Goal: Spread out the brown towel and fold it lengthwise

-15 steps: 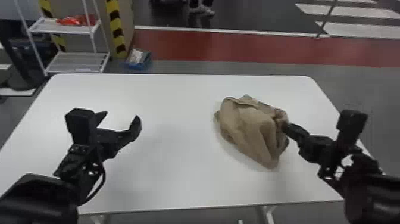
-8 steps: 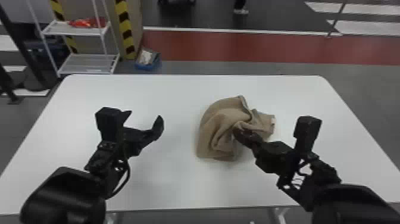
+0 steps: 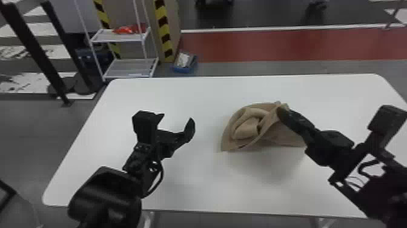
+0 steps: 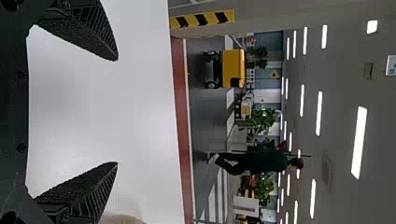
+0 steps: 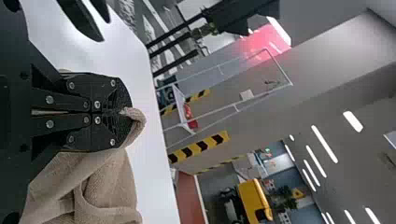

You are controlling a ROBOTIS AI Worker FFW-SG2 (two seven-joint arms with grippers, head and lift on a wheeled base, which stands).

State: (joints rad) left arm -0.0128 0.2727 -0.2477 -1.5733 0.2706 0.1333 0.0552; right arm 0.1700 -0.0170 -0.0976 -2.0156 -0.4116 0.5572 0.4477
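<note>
Shifted left across the white table (image 3: 193, 182) since the earlier frame: brown towel (image 3: 248, 130), together with the right gripper (image 3: 283, 112). Present location: right of table centre, bunched, with folds curled over at the left side. Right gripper: closed, pinching fabric at the right side. Left gripper (image 3: 177, 117): spread wide, empty, left of the towel and apart from it. Expected handling: light, limp, soft; textured weave, so unlikely to slip or break, but prone to bunching and to 2-layer pickup. Recommended hold: near-left corner (image 3: 223, 148), pinched by the hem as 1 layer, with the existing grip retained. Draw apart gently; keep tension even.
</note>
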